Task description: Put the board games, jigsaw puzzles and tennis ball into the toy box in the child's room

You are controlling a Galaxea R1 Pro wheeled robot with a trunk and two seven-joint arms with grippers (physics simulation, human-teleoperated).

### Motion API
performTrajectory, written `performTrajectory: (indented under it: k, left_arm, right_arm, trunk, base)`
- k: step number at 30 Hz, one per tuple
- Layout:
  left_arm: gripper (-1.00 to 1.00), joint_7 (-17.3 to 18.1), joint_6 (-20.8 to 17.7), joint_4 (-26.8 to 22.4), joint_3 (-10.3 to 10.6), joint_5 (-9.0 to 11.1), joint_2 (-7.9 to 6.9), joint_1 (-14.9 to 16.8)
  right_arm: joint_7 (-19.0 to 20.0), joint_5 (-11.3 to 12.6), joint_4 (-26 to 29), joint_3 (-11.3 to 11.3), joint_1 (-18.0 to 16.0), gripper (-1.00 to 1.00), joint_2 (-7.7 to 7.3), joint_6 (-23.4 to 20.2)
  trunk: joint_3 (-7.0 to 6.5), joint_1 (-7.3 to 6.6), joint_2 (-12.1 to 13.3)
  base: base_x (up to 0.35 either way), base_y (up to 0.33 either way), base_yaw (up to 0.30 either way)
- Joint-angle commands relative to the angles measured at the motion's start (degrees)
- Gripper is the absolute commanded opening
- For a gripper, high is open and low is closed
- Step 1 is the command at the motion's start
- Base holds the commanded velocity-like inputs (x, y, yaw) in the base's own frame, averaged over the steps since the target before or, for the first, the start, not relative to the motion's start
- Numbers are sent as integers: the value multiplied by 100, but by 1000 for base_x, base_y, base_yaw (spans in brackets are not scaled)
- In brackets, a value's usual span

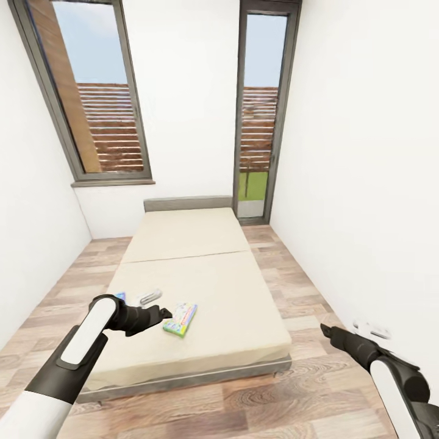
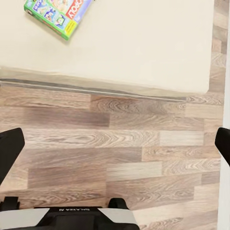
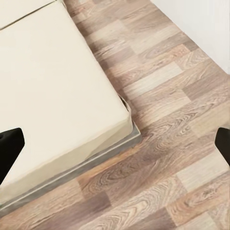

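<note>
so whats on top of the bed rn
On the bed: a green-edged Monopoly board game lying flat, plus a second box with a blue bit beside it, partly covered by the left arm. There's also a small white object on the beige mattress.

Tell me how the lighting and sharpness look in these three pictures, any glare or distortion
Head view: even, flat daylight, no glare, wide-angle lean in the window frames. Left wrist view: sharp floor planks, the game box cut off by the picture's edge. Right wrist view: soft shading along the bed edge, mild blur.
</note>
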State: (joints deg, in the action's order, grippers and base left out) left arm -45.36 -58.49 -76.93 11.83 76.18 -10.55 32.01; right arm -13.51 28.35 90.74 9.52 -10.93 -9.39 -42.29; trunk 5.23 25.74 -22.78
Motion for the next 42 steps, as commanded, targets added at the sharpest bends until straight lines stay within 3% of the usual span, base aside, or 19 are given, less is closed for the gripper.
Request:
performTrajectory:
  k: [1, 17, 19, 25, 35, 42]
  left_arm:
    - [100, -60, -2, -6, 7, 54, -5, 7]
    - [100, -60, 4, 2, -22, 38, -10, 7]
    - [100, -57, 169, 2, 24, 39, -13, 7]
    - [100, -52, 389, 2, 68, 45, -16, 6]
    - [100, -51, 417, 2, 67, 37, -25, 7]
    - [100, -51, 417, 2, 71, 37, -33, 7]
  right_arm:
    - [-51, 55, 7, -24, -6, 100, -2, -6]
    - [-71, 48, 40, -99, -5, 100, -1, 80]
    - [-72, 48, 39, -103, -5, 100, -1, 65]
    - [-65, 48, 36, -106, -5, 100, -1, 71]
    - [-64, 48, 40, -114, -5, 100, 0, 89]
    - [-72, 48, 41, -119, -5, 100, 7, 60]
  trunk:
    - [13, 4, -13]
    - [30, 4, -13]
    - [34, 4, -13]
    - [39, 4, -13]
    - [39, 4, -13]
    - [39, 4, -13]
  base:
    - [23, -60, 0]
    - [147, -223, 90]
    - [230, -96, 12]
    - [194, -28, 3]
    - [239, 89, 7]
    - [193, 26, 213]
